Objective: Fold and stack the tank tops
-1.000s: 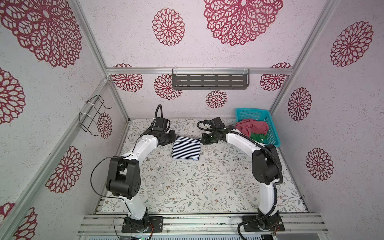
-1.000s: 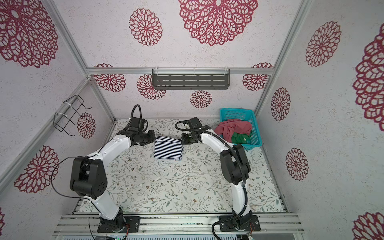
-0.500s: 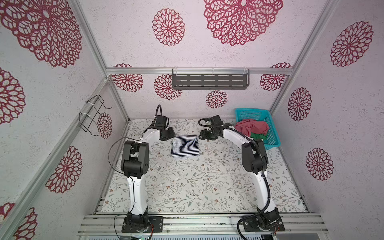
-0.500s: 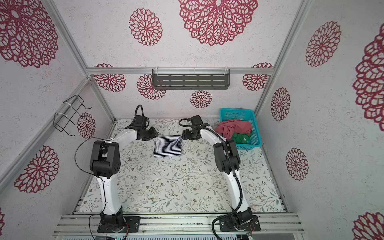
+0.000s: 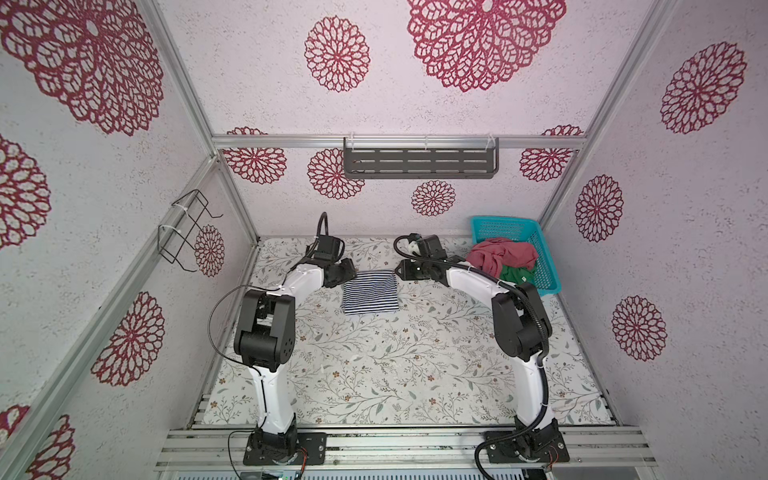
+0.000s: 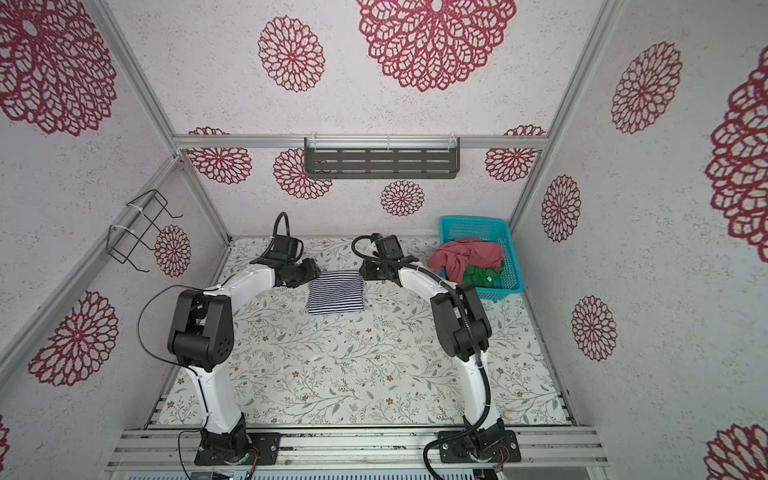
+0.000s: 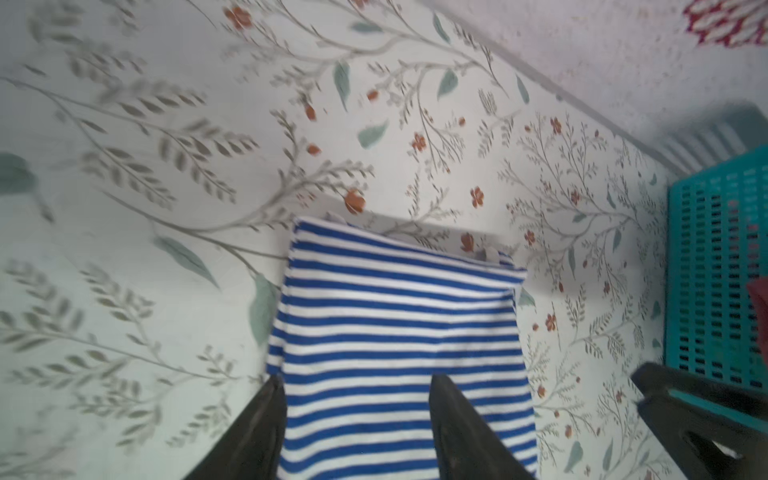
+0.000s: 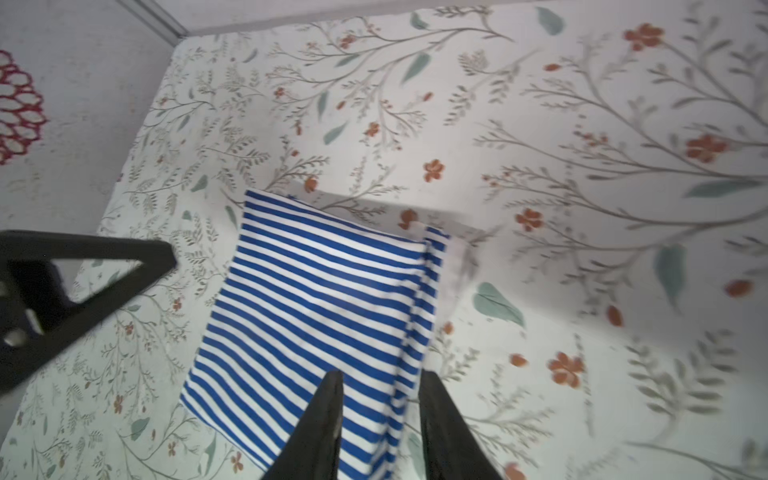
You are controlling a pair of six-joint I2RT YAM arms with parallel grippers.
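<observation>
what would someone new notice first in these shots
A navy-and-white striped cloth tank top lies folded on the floral table, between the left gripper and right gripper, both open. In the back right corner, a teal plastic mesh basket holds a crumpled red-pink top and a green top.

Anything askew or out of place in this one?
The striped tank top is folded unevenly: a narrow strip sticks out along one side. The red-pink top spills over the rim of the teal basket; the green top lies inside.
</observation>
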